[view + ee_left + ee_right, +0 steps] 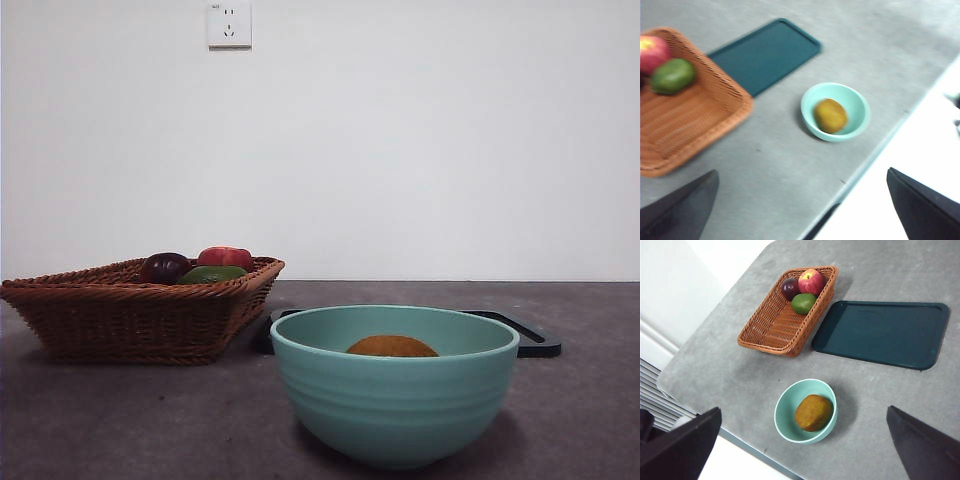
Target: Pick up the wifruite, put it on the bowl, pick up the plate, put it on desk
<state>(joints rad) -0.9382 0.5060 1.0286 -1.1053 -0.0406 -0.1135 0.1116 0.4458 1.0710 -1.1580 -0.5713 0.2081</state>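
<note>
The brown-orange wifruite point(391, 346) lies inside the teal-green bowl point(395, 400), which stands on the grey desk point(120, 420) near its front edge. It also shows in the bowl in the left wrist view point(830, 115) and the right wrist view point(813, 412). The bowl shows there too point(857, 107) point(785, 412). My left gripper point(805, 200) is open and empty, high above the desk. My right gripper point(805, 445) is open and empty, high above the bowl. No arm shows in the front view.
A brown wicker basket point(775, 325) holds a red fruit point(811, 281), a dark purple fruit point(789, 288) and a green fruit point(803, 303). A glossy dark rectangular tray point(882, 332) lies flat behind the bowl, beside the basket. The desk's front edge point(740, 442) runs close to the bowl.
</note>
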